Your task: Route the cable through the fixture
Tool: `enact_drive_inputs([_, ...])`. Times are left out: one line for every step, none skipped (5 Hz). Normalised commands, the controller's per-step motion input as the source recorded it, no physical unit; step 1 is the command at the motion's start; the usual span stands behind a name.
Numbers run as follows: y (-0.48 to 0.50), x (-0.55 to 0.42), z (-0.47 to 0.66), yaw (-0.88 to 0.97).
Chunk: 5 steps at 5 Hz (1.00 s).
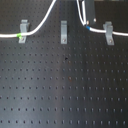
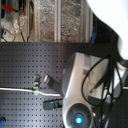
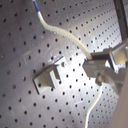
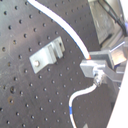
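First exterior view: a black pegboard [image 1: 64,90] with three grey clips in a row near the top
Fixture: the middle clip [image 1: 63,32] stands straight and upright, with no cord in it
Side clips: the left clip [image 1: 23,31] and the right clip [image 1: 108,33] look slanted
Cable: the white cable [image 1: 40,25] passes the left clip, where its green band [image 1: 19,35] sits, rises out of the picture's top, then comes back down by the blue band [image 1: 87,28] and runs through the right clip
Gripper: the gripper [image 3: 95,64] is clenched on the cable in both wrist views, the cord passing between its fingers
First wrist view: a grey clip [image 3: 50,77] lies just beside the held cord, not touching it
Second exterior view: the arm [image 2: 82,85] fills the second exterior view's right side
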Motion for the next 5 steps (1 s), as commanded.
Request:
enact_drive_inputs([0.048, -0.018, 0.00, 0.00])
enact_drive_inputs([0.216, 0.053, 0.29, -0.12])
enact_drive_inputs([0.228, 0.080, 0.31, -0.09])
enact_drive_inputs([0.002, 0.001, 0.18, 0.00])
enact_drive_inputs([-0.124, -0.291, 0.67, 0.00])
